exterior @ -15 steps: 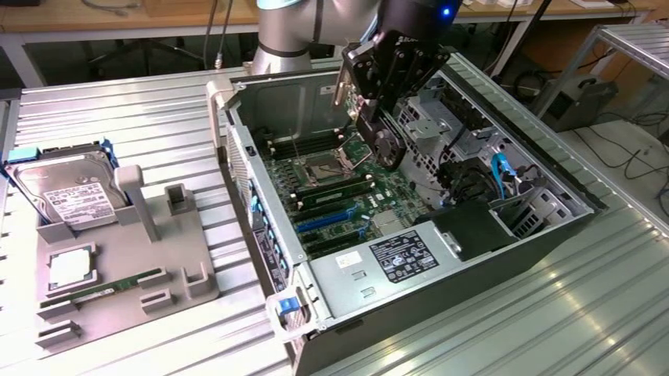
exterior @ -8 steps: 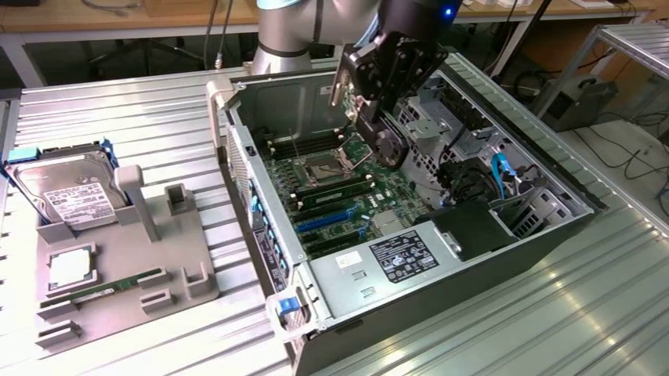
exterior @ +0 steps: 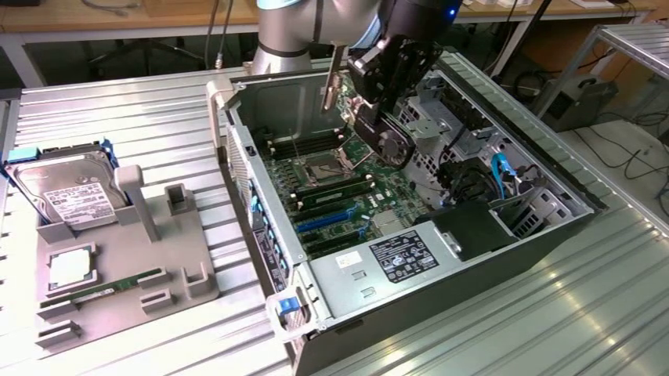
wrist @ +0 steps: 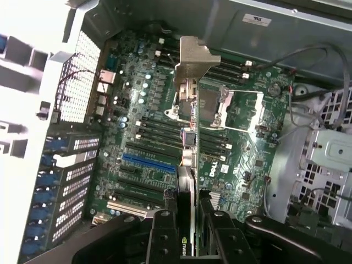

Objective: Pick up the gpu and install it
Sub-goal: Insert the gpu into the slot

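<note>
— Down at our wrist, what have we got?
— Our gripper (wrist: pixel 187 223) is clamped tight on the gpu (wrist: pixel 186 184), seen edge-on, its bracket (wrist: pixel 195 60) farthest out.
— Which step?
— Carrying, we judge: the gpu hangs above the motherboard (wrist: pixel 148 132), unseated. Installing calls for lining its edge with the blue slot (wrist: pixel 148 163).

Ribbed metal table (exterior: pixel 125 110) w/ wooden benches (exterior: pixel 157 12) behind, cables (exterior: pixel 627 153) on floor.

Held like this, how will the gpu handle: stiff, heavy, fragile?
Probably stiff: the gpu runs straight out from the gripper without sagging. Likely light, being thin. Gripped near its middle, its far metal bracket could catch on the case.
</note>
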### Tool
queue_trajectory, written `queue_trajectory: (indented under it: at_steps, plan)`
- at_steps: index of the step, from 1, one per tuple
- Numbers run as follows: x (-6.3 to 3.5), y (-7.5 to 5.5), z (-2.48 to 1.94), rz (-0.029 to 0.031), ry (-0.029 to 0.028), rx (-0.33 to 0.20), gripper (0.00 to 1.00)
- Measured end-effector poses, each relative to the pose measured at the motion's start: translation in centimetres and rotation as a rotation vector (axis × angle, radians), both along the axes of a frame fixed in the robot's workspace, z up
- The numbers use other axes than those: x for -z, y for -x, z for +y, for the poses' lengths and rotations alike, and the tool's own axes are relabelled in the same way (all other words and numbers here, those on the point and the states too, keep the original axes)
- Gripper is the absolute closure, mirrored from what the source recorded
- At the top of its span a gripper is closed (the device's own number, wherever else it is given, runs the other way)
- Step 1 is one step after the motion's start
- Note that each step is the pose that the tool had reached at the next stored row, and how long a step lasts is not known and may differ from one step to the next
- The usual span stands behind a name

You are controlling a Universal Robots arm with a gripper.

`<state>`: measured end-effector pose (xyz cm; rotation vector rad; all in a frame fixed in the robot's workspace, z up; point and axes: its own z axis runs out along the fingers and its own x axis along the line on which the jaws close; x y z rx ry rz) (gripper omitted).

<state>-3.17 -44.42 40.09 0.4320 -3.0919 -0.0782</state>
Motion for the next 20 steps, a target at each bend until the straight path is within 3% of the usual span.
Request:
queue_trajectory:
  at_steps: [10, 15, 20]
  plan:
    - [0.49, 0.00, 0.00, -0.0059, -0.0001, -0.213, 0.74]
    - [0.84, 0.00, 0.00, -0.0089, -0.0002, -0.364, 0.74]
    - [0.93, 0.01, -0.01, -0.0106, -0.0004, -0.457, 0.74]
